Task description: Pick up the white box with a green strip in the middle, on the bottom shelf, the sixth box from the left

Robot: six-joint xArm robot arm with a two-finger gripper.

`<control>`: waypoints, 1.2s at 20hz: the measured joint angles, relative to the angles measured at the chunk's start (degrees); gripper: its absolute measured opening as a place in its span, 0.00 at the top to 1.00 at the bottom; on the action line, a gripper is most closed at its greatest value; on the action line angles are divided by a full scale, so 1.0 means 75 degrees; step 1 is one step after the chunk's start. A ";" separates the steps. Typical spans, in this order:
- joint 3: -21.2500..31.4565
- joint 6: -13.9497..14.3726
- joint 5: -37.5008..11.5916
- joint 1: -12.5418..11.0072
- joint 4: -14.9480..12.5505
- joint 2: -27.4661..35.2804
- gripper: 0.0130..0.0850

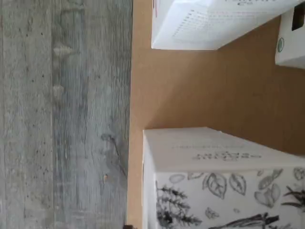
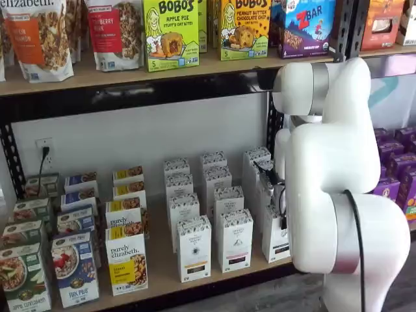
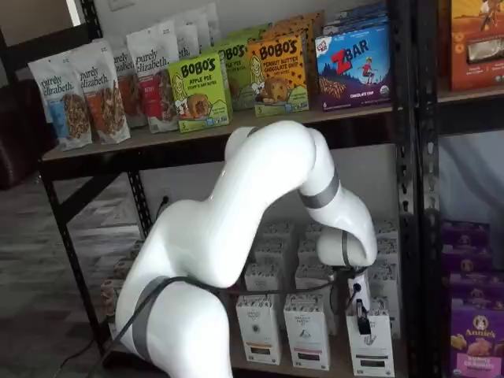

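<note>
The white box [image 2: 273, 239] stands at the right end of the front row of white cartons on the bottom shelf [image 2: 162, 270], half hidden by my arm. It also shows low in a shelf view as the white box [image 3: 372, 353]. My gripper [image 3: 361, 316] hangs just above and in front of its top. Only one black finger shows side-on there, and dark parts of the gripper [image 2: 278, 195] show beside the arm, so no gap can be made out. In the wrist view a white carton with a black leaf pattern [image 1: 214, 181] stands at the shelf's [image 1: 190, 90] front edge.
Two like white cartons [image 2: 194, 250] [image 2: 234, 239] stand left of the box, with more rows behind. Cereal boxes [image 2: 127, 257] fill the shelf's left. Snack boxes [image 2: 170, 32] sit on the upper shelf, purple boxes [image 2: 390, 185] to the right. Grey floor [image 1: 62, 114] lies below the edge.
</note>
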 joint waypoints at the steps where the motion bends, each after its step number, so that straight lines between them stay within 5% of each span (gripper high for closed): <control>1: -0.0001 -0.0027 0.0003 -0.0004 0.0023 0.0000 0.06; 6: 0.0061 -0.0270 -0.0114 -0.0011 0.0285 -0.0028 0.22; 14: 0.0179 -0.0284 -0.0034 0.0007 0.0321 -0.0137 0.22; 19: 0.0339 -0.0028 -0.0096 -0.0027 0.0007 -0.0244 0.22; 24: 0.0472 -0.0088 -0.0146 -0.0025 0.0079 -0.0325 0.39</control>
